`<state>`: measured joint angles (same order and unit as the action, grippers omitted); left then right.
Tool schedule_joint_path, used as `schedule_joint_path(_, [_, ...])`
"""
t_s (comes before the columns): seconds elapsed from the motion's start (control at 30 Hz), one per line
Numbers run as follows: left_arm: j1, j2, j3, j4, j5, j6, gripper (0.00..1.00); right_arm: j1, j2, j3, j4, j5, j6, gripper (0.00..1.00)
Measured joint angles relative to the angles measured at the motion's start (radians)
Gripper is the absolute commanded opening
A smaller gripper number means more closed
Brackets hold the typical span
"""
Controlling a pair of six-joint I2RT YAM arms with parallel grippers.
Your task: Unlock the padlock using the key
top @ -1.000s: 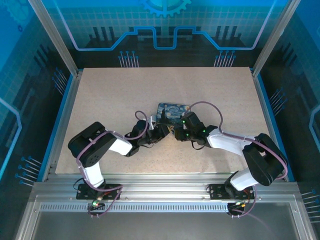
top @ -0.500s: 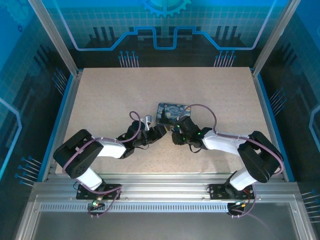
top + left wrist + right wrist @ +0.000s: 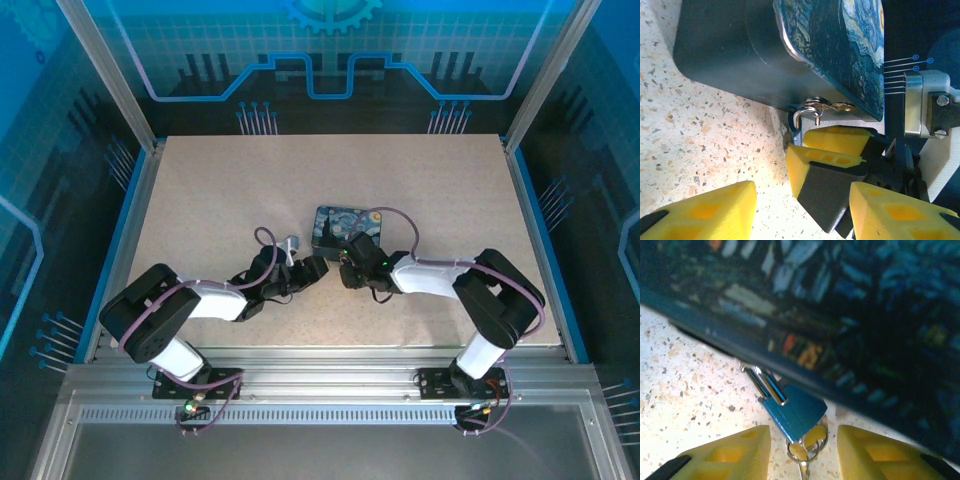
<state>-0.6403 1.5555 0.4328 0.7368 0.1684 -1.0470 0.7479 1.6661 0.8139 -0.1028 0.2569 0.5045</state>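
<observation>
Speckled beige bench [image 3: 200, 200] in blue-lit enclosure; 1 dark blue painted-print tin [image 3: 345, 225] about mid-bench, lid down, contents hidden. 2 grippers at the tin's near wall: left gripper [image 3: 802, 190] has fingers spread wide with nothing in them, right gripper [image 3: 804, 435] has fingers apart either side of the padlock [image 3: 795, 412], not touching it. 1 padlock, looks blue here with silver shackle toward the tin, hanging from the clasp on that near wall; 1 small ring [image 3: 805, 445] at its lower end, key itself unclear.
</observation>
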Motion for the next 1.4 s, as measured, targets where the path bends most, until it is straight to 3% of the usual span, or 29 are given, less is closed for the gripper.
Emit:
schedule_joint_path(0.3, [0.011, -0.005, 0.000, 0.000, 0.000, 0.000, 0.53, 0.000, 0.025, 0.014, 0.001, 0.024, -0.014, 0.18])
schedule_joint_path(0.73, [0.028, -0.007, 0.000, -0.001, 0.001, 0.003, 0.53, 0.039, -0.004, 0.019, -0.048, 0.039, -0.085, 0.00])
schedule_joint_path(1.4, [0.077, -0.122, -0.061, -0.082, -0.007, 0.030, 0.59, 0.051, -0.050, 0.085, -0.186, -0.022, -0.349, 0.00])
